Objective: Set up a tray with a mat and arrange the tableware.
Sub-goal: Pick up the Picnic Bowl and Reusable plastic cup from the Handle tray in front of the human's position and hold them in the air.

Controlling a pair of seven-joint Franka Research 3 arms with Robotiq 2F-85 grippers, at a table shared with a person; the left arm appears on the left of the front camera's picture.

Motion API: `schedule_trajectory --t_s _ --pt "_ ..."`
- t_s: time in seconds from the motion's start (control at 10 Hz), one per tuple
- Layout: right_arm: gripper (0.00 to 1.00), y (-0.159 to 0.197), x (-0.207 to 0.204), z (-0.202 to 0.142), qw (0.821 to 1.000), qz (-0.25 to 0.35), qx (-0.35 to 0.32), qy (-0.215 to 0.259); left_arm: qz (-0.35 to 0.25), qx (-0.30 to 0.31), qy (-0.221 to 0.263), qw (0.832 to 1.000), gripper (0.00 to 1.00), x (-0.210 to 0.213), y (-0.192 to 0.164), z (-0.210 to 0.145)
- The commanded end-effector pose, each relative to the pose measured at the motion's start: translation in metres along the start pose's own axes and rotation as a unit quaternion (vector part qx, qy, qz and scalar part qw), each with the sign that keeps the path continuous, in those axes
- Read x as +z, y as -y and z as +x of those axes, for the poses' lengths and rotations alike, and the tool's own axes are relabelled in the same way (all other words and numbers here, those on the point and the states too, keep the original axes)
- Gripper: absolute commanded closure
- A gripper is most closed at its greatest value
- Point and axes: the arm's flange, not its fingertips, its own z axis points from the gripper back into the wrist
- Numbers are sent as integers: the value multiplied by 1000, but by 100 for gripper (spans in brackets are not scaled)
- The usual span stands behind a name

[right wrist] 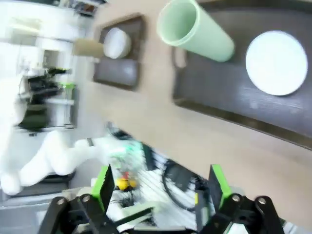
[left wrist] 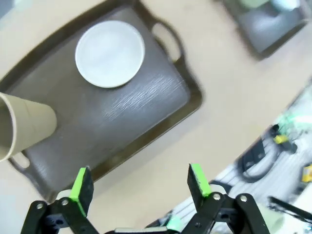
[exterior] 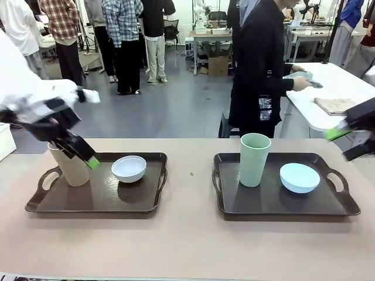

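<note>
Two dark brown trays lie on the table. The left tray (exterior: 96, 196) carries a beige tumbler (exterior: 70, 168) and a white bowl (exterior: 129, 168). My left gripper (exterior: 79, 153) hangs open just in front of the beige tumbler, holding nothing. From the left wrist, its open fingers (left wrist: 141, 183) hover over the tray's (left wrist: 122, 112) near edge, with the white bowl (left wrist: 109, 53) and beige tumbler (left wrist: 24, 126) beyond. The right tray (exterior: 275, 202) bears a pale green tumbler (exterior: 255, 159) and a light blue bowl (exterior: 299, 177). My right gripper (exterior: 347, 143) is open at the far right, above the table's end. A folded beige cloth (exterior: 335, 105), possibly the mat, lies on a white side table.
A person in dark clothes stands behind the table, a hand (exterior: 302, 84) on a pale cloth on the white side table (exterior: 316, 114). Bare tabletop (exterior: 190, 175) separates the trays. In the right wrist view, the green tumbler (right wrist: 195, 31) and blue bowl (right wrist: 276, 62) lie ahead of the open right gripper (right wrist: 161, 187).
</note>
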Motion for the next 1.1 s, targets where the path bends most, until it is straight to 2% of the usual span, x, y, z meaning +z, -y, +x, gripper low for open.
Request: schedule_trajectory --t_s 0.0,0.1,0.2,0.3,0.4,0.5,0.6,0.7,0.8,0.9,1.0 --pt "0 42 62 -8 983 171 -46 36 -221 130 91 962 0 37 -65 -28" --pt "0 72 83 -15 977 194 -67 56 -298 206 134 922 0 39 -108 -44" --pt "0 92 84 -13 972 90 -149 158 -301 256 205 895 0 30 -132 -56" --pt "0 45 79 -24 987 147 -36 54 -142 77 65 985 0 35 -70 -34" --pt "0 45 79 -24 987 147 -36 54 -142 77 65 985 0 35 -70 -34" --pt "0 83 102 -33 980 149 -87 101 -200 131 109 965 0 42 -118 -63" --pt "0 102 138 -22 951 251 -124 130 -316 209 214 900 0 69 -165 -67" --pt "0 131 175 -30 929 290 -151 172 -363 264 273 851 0 78 -206 -91" --pt "0 151 204 -44 911 314 -162 214 -405 303 294 811 0 78 -237 -112" --pt "0 171 229 -58 896 339 -163 237 -432 334 283 789 0 66 -255 -128" --pt "0 176 227 -65 908 324 -158 211 -432 329 233 807 0 59 -249 -122"
